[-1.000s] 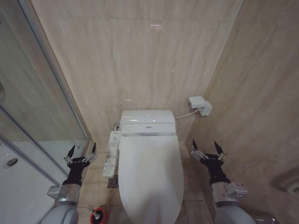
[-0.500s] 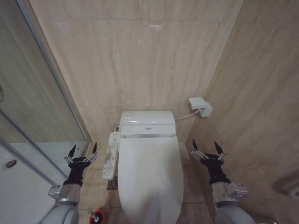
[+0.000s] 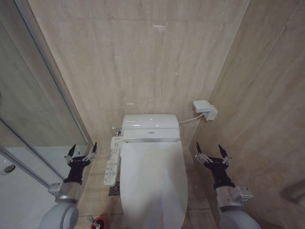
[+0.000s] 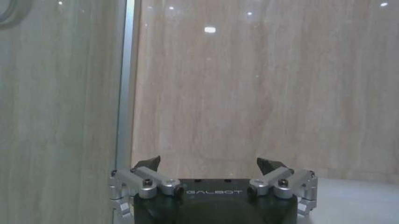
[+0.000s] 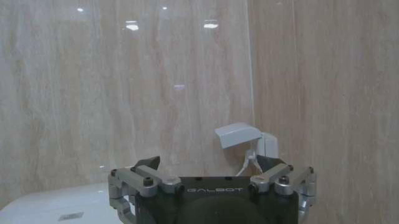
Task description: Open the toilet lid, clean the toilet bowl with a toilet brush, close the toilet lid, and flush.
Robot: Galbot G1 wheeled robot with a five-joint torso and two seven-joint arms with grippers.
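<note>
The white toilet lid (image 3: 152,183) lies shut on the toilet, hiding the toilet bowl. At the lower edge of the head view, left of the toilet, stands the red holder cup (image 3: 98,222) with the top of the toilet brush (image 3: 93,218) poking out of it. My left gripper (image 3: 82,150) hovers open beside the toilet's left side, near the glass partition; it is also seen open in the left wrist view (image 4: 209,163). My right gripper (image 3: 209,151) is open and empty on the toilet's right side, pointing at the back wall (image 5: 209,163).
A side control panel (image 3: 112,167) juts from the toilet's left. A white wall box (image 3: 205,109) with a cable sits right of the tank (image 3: 150,128); it also shows as the wall box (image 5: 240,135) from the right wrist. The glass shower partition (image 3: 43,109) closes off the left, and tiled walls stand close on both sides.
The head camera has shifted slightly, moving the whole picture. My left gripper has shifted a little beside the glass. The right gripper has stayed put.
</note>
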